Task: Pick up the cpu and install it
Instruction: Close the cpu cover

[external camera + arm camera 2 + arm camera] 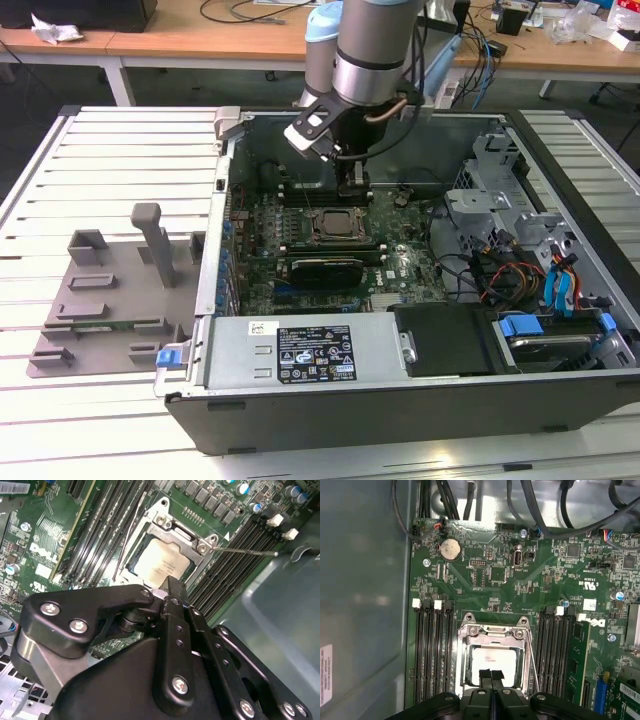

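Observation:
The cpu, a pale silver square, lies flat inside the open metal-framed socket on the green motherboard. In the first wrist view the cpu shows within the socket frame. My gripper hangs just over the near edge of the chip, its two black fingers pressed together with nothing between them. Whether the tips touch the chip I cannot tell. From the exterior view the gripper stands upright over the cpu in the middle of the open computer case.
Black memory slots flank the socket on both sides, and a thin socket lever sticks out beside it. A grey fixture plate with upright posts lies at the exterior view's left. Cables and drive bays crowd the case's right.

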`<state>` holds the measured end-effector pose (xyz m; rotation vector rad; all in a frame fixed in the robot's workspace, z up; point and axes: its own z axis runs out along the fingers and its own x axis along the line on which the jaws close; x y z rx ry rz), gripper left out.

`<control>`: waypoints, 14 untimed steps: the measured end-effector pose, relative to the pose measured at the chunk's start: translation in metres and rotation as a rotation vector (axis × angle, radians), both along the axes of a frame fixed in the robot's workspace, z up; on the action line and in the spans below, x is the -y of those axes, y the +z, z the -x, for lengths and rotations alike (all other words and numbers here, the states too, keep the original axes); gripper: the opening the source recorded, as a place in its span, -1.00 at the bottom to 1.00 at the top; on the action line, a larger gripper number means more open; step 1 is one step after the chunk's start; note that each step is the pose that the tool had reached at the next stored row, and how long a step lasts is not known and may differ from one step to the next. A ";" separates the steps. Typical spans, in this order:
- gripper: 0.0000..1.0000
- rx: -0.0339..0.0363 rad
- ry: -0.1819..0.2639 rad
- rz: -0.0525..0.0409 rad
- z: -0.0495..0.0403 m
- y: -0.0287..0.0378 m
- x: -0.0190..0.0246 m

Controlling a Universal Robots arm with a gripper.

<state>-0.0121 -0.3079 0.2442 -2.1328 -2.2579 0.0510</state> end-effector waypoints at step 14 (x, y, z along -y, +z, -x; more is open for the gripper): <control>-0.79 0.0000 0.000 0.0000 0.0181 -0.0271 0.0000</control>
